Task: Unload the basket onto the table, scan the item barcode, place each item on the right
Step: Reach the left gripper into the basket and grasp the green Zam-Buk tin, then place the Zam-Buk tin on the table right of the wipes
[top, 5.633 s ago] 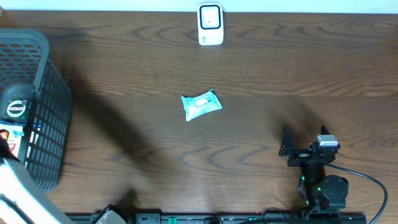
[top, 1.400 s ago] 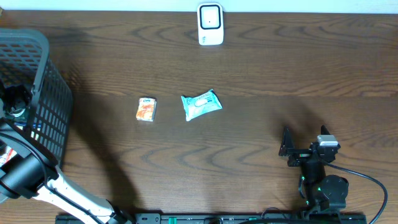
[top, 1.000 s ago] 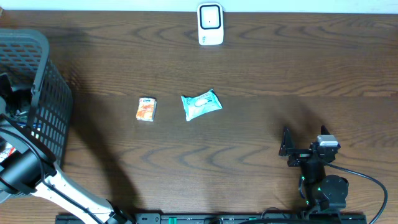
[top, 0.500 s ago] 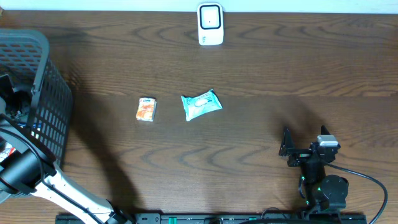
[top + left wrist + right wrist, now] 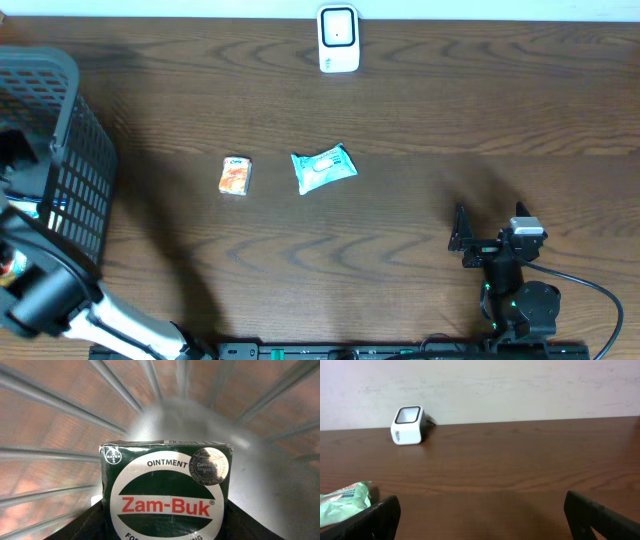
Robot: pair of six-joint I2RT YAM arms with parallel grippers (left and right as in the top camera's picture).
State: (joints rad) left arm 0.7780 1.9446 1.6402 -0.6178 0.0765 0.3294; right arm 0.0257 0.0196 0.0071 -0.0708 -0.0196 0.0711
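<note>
Green Zam-Buk box (image 5: 167,495) within dark mesh basket (image 5: 85,180), in left claw (image 5: 167,521) grip

The left arm (image 5: 55,300) rises from the near left corner and stretches along the left edge of the overhead view, its wrist tipped downward. The left gripper (image 5: 165,507) has its dark fingers (image 5: 92,517) partly closed, pressed against both sides of a green ointment box (image 5: 167,485). The right arm (image 5: 520,295) sits folded over its base at the near right. The right gripper (image 5: 481,501) is held low and level, its jaws spread wide apart.
</note>
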